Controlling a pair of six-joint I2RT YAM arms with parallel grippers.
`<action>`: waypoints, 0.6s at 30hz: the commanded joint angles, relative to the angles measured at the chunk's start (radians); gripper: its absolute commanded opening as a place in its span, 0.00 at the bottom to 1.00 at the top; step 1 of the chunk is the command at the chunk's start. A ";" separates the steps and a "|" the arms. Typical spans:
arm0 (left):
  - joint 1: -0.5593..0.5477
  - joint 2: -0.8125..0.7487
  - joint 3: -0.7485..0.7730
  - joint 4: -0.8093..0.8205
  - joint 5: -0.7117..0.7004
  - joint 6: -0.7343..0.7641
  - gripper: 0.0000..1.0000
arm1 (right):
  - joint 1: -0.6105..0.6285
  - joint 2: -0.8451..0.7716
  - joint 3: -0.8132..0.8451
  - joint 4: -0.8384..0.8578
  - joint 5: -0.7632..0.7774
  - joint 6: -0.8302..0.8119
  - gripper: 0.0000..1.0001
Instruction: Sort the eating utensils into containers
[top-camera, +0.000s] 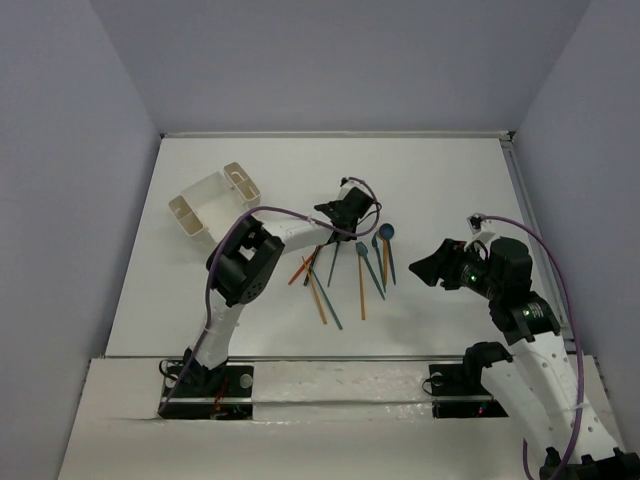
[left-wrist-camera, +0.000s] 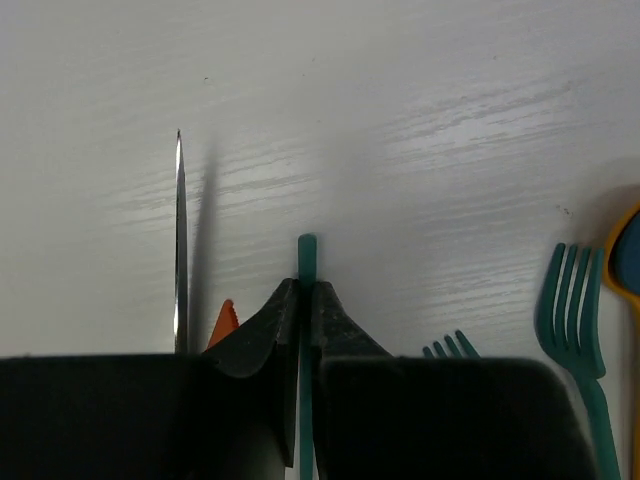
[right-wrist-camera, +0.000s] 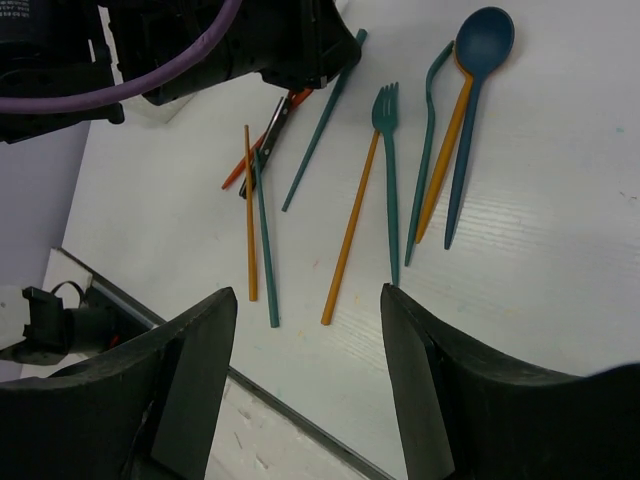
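Two tools: left tool (left-wrist-camera: 305, 292) pinching teal stick (left-wrist-camera: 306, 252); right tool (right-wrist-camera: 305, 300) spread wide over table (right-wrist-camera: 560, 260).

Matt white tabletop (left-wrist-camera: 400, 120) with faint wood-grain streaks. Smooth teal plastic stick (left-wrist-camera: 307, 258) between left gripper's fingers (left-wrist-camera: 255, 335) of matt black plastic. At nine o'clock of it, thin strip (left-wrist-camera: 180, 240) with mirror-bright metallic sheen; at three o'clock, smooth teal plastic fork (left-wrist-camera: 572, 335).

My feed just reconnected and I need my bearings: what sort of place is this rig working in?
Probably a lab test booth, not a kitchen: a white table boxed in by blank grey walls, with loose plastic utensils and one white container on it.
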 joint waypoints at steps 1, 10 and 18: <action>-0.006 -0.127 -0.008 0.050 0.007 0.004 0.00 | 0.009 -0.004 0.000 0.056 -0.010 0.003 0.65; 0.083 -0.443 0.061 0.136 -0.040 0.069 0.00 | 0.009 -0.008 -0.003 0.061 -0.012 0.003 0.65; 0.401 -0.517 0.117 0.206 -0.117 0.179 0.00 | 0.009 -0.031 -0.006 0.064 -0.004 0.006 0.65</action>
